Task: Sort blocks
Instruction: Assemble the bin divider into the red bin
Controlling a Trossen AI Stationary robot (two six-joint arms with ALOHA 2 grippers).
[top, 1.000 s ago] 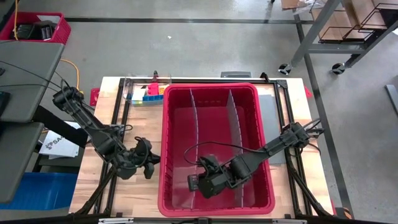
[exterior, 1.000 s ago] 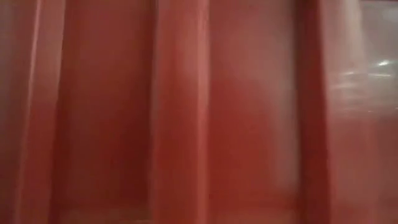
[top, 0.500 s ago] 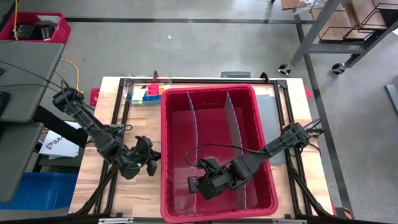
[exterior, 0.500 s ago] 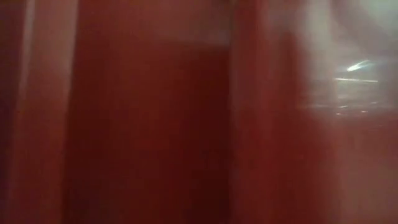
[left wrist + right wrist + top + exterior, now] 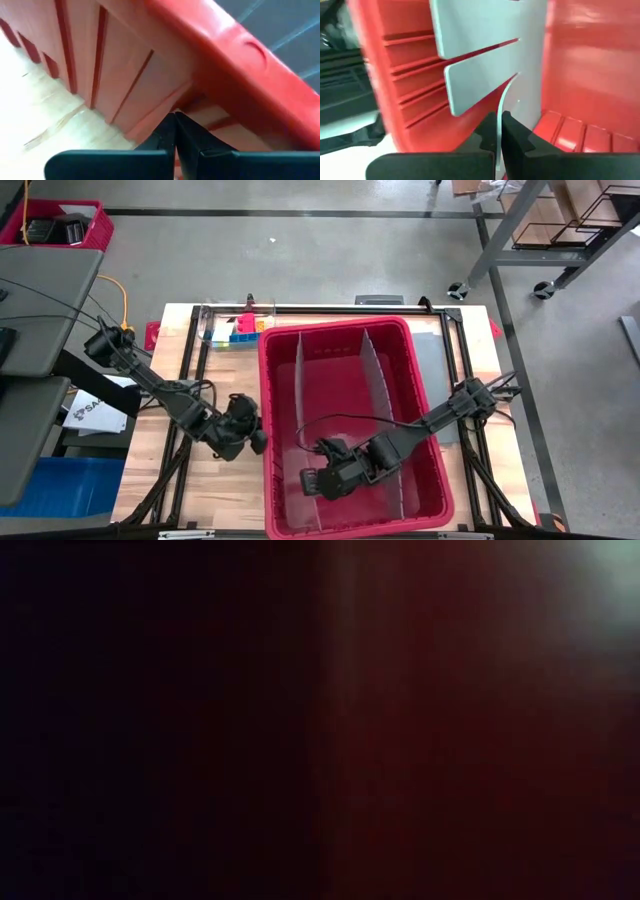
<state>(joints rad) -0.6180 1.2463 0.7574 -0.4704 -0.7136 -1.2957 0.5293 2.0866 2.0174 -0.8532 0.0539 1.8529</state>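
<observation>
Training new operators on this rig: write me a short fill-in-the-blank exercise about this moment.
1. The right gripper sits inside the red ____, fingers shut on a grey divider sheet.
2. The left gripper, fingers shut, meets the bin on its ____ wall.
3. The blocks lie ____ the bin, on the table.

Missing words: bin; outer; outside

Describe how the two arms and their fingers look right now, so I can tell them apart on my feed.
Both arms are alike: dark, jointed links with black cables looping along them. The left gripper and the right gripper each end in two black, flat, tapering fingers. No markings are visible.
</observation>
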